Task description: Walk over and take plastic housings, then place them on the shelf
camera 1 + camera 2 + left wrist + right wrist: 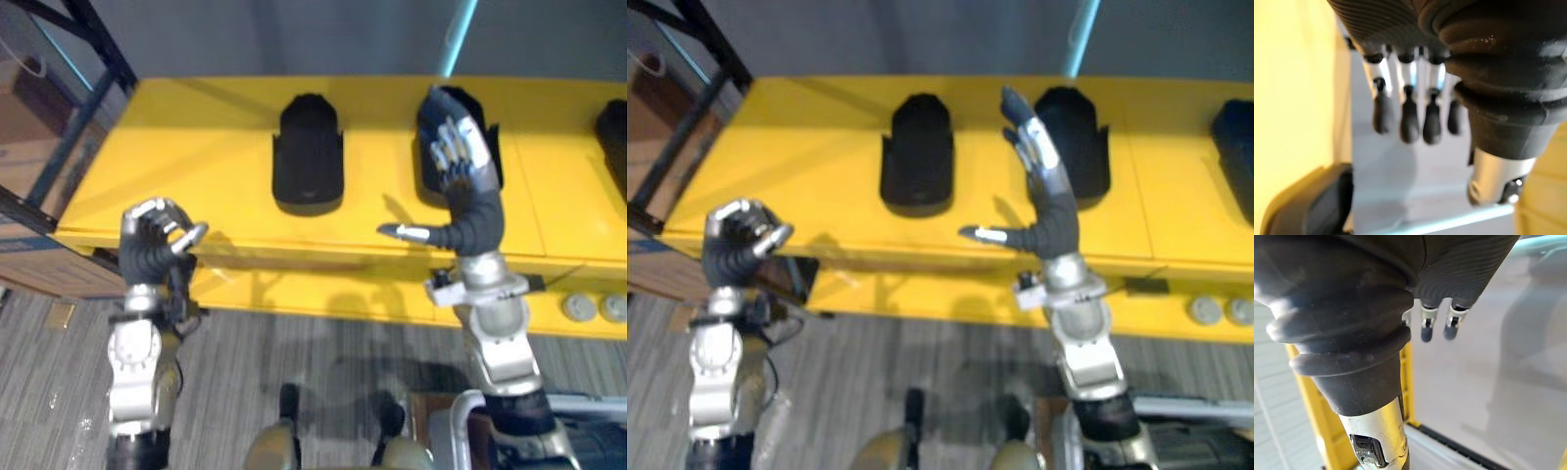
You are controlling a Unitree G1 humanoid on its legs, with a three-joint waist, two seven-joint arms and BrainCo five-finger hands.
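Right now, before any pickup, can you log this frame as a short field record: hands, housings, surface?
surface: yellow table
housings: three black plastic ones lying on it: left housing, middle housing, right housing cut off by the view's edge
left hand: fingers curled, holding nothing, by the table's near left edge
right hand: open, fingers straight, raised by the middle housing; contact cannot be told
task state: no housing grasped yet
nearby: dark metal frame at the table's left end
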